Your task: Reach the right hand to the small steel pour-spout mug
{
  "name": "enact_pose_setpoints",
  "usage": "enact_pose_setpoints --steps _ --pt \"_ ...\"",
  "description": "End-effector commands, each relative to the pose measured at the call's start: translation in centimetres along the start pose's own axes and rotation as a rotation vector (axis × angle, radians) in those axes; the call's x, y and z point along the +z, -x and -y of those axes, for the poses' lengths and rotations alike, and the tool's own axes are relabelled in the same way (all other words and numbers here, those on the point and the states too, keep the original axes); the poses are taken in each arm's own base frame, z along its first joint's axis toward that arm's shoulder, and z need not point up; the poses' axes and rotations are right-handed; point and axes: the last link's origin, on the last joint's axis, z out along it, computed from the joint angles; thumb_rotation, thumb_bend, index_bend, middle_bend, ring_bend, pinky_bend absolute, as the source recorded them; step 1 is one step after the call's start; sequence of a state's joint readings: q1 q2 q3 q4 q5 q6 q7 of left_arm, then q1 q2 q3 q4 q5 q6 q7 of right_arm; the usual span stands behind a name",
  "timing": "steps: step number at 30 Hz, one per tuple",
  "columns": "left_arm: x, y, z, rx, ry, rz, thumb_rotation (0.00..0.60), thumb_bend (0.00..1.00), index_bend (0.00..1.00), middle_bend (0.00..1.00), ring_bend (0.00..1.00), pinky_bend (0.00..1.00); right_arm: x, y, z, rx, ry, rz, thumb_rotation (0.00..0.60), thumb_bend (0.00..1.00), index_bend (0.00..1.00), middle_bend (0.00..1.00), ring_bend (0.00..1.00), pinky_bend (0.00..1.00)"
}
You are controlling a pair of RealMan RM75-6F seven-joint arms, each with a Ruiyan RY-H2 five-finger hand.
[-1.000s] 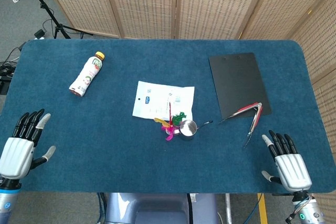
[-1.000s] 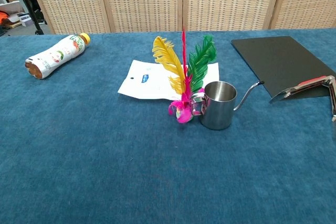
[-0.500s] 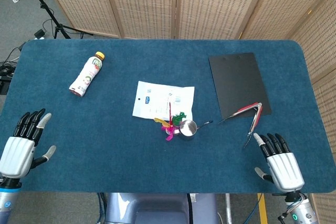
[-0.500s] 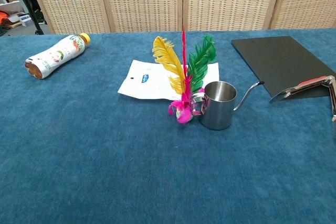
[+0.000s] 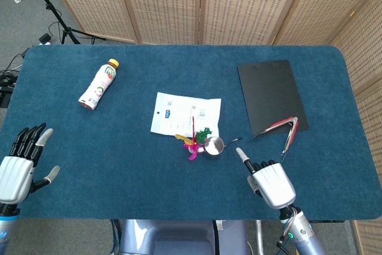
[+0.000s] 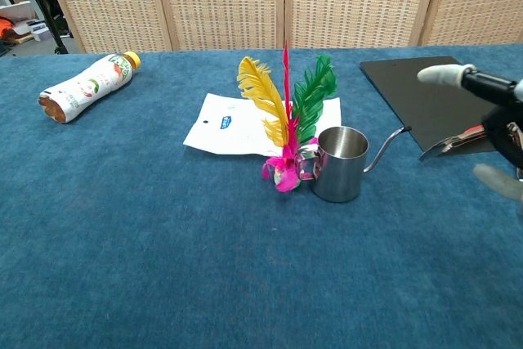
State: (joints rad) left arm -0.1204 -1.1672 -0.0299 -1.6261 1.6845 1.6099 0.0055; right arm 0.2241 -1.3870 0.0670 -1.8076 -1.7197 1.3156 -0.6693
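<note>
The small steel pour-spout mug (image 5: 214, 146) (image 6: 337, 163) stands upright at the table's middle, its thin spout pointing right. My right hand (image 5: 270, 183) (image 6: 493, 116) hovers to the mug's right, a short gap from the spout tip, with one finger stretched forward and nothing in it. My left hand (image 5: 17, 171) lies open at the table's front left corner, far from the mug; the chest view does not show it.
A feather shuttlecock (image 6: 286, 120) touches the mug's left side. Behind it lies a white packet (image 5: 185, 113). A black clipboard (image 5: 271, 95) and tongs (image 5: 285, 131) sit to the right, a bottle (image 5: 99, 83) lies at the back left.
My right hand has moved left from the table's front right corner toward the mug and now shows in the chest view. The left hand has drifted slightly left.
</note>
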Motion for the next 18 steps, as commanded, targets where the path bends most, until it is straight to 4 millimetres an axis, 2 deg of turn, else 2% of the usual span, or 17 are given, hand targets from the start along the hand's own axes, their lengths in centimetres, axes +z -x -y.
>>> enact_pose_setpoints --steps 1,8,18 --pt "-0.1 -0.1 0.1 -0.003 0.0 -0.003 0.6 0.27 0.0 0.0 0.0 0.0 1.8 0.0 1.5 0.008 -0.017 0.021 0.6 0.47 0.0 0.71 0.77 0.77" --pt "-0.1 -0.4 0.3 -0.01 -0.006 -0.005 0.6 0.26 0.0 0.0 0.0 0.0 5.5 0.7 4.6 0.03 -0.047 0.064 0.6 0.47 0.0 0.71 0.77 0.77" --pt "0.0 -0.4 0.4 -0.015 -0.011 -0.005 0.6 0.26 0.0 0.0 0.0 0.0 7.0 1.0 6.6 0.028 -0.061 0.087 0.6 0.47 0.0 0.71 0.77 0.77"
